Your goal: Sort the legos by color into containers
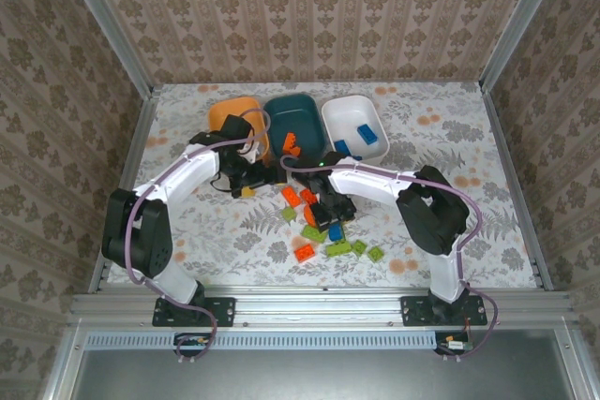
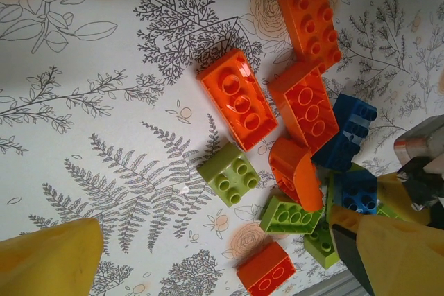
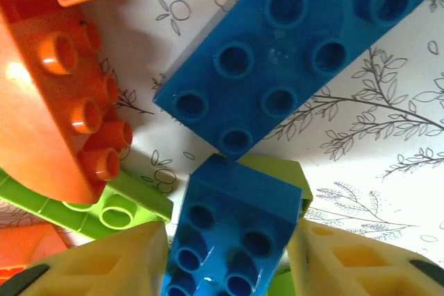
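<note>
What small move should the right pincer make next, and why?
Probably close the right pincer firmly on the blue two-by-two Lego brick. Its yellow fingers flank both sides of that brick, which seems to sit on a lime green brick, not yet lifted. Other blue bricks lie in the white bowl.

Orange, blue and lime legos (image 2: pixel 239 98), orange bowl (image 1: pixel 225 107), teal bowl (image 1: pixel 281 100), white bowl (image 1: pixel 352 100), floral table (image 1: pixel 469 222)

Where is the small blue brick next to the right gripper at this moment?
In the right wrist view the small blue brick sits bottom centre, between the right gripper's yellow fingers, just below a larger blue brick and beside a lime brick.
</note>
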### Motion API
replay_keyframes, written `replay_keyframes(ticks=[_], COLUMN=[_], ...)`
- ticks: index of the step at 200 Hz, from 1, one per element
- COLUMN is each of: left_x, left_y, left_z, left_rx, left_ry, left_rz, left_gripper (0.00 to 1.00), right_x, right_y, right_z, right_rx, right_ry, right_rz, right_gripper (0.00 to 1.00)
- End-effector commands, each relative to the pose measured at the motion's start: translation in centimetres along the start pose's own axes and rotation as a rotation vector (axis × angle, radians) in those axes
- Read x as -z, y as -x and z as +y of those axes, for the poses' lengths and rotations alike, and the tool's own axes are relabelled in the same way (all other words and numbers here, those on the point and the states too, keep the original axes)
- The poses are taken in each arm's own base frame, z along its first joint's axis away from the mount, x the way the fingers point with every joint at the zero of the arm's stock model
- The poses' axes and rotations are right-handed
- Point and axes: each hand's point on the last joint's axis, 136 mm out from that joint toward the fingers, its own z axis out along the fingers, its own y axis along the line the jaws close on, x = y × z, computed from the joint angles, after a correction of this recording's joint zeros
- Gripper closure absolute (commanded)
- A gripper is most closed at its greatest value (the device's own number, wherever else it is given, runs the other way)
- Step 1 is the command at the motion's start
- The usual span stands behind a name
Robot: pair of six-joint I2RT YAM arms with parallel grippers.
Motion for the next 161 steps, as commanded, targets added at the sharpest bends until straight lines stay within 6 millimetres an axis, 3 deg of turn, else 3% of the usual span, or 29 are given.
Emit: replay_keyframes(ticks=[1, 27, 53, 95, 137, 161], left_x=[0.7, 0.8, 0.8, 1.0, 0.9, 1.0], left_y=[-0.4, -0.5, -0.5, -0.3, -0.4, -0.5], left_z=[-0.1, 0.2, 0.4, 0.3, 0.3, 0.3], left_rx=[0.013, 0.019, 0.023, 0.021, 0.019, 0.016], left_ry=[-0.017, -0.016, -0.016, -0.022, -0.028, -0.030], left_rz=[-0.004, -0.004, -0.006, -0.013, -0.011, -0.012], left_gripper=[0.05, 0.05, 0.05, 0.05, 0.05, 0.05], right_x=[0.7, 2.1, 4.3, 8.5, 11.9, 12.1], right_y=[0.1, 0.6, 1.2, 3.4, 8.7, 12.2], right_z=[-1.3, -1.9, -2.5, -4.3, -10.0, -13.4], right_rx=[0.006, 0.006, -0.016, -0.171, -0.500, -0.648], right_ry=[-0.071, -0.095, -0.080, 0.090, 0.311, 0.357], right_rz=[-0.008, -0.046, -0.089, -0.180, -0.327, -0.404], right_gripper=[0.57, 0.65, 0.66, 0.67, 0.67, 0.68])
